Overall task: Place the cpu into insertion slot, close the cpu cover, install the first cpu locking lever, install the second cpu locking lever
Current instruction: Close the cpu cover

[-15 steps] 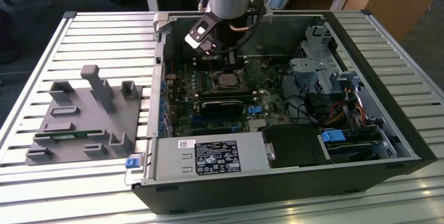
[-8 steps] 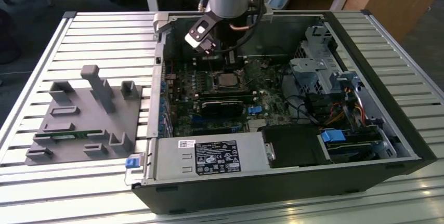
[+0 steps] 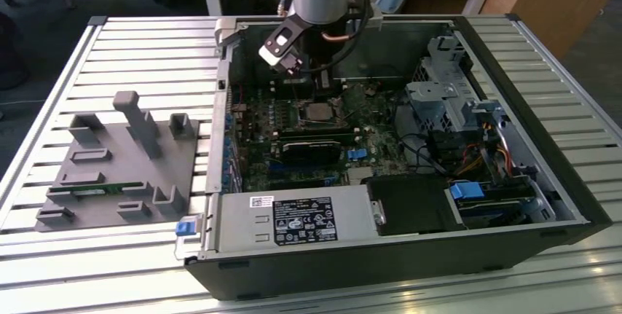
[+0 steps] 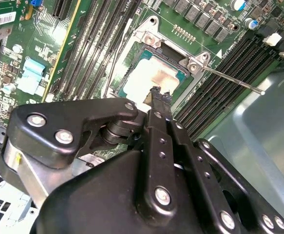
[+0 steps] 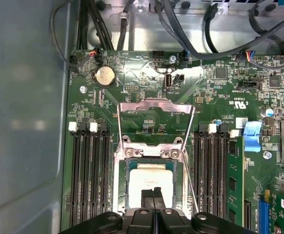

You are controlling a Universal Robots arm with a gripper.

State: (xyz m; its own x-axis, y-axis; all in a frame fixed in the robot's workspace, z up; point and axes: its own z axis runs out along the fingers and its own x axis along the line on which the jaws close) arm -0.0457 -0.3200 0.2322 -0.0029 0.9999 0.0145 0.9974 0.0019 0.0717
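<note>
Up close, the black metal claw (image 5: 153, 191) has its two fingers pressed together with nothing between them. The tips sit right over the small square grey cpu (image 5: 146, 176), lying flat in its socket; contact, I can't tell. Just beyond, the thin grey metal-frame cpu cover (image 5: 156, 104) is flipped open over the green motherboard (image 5: 142, 73).

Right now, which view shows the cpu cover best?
First wrist view: the cpu cover is open, whole frame and window facing the camera. Second wrist view catches just its hinge end; in the exterior view it is too small to judge.
</note>
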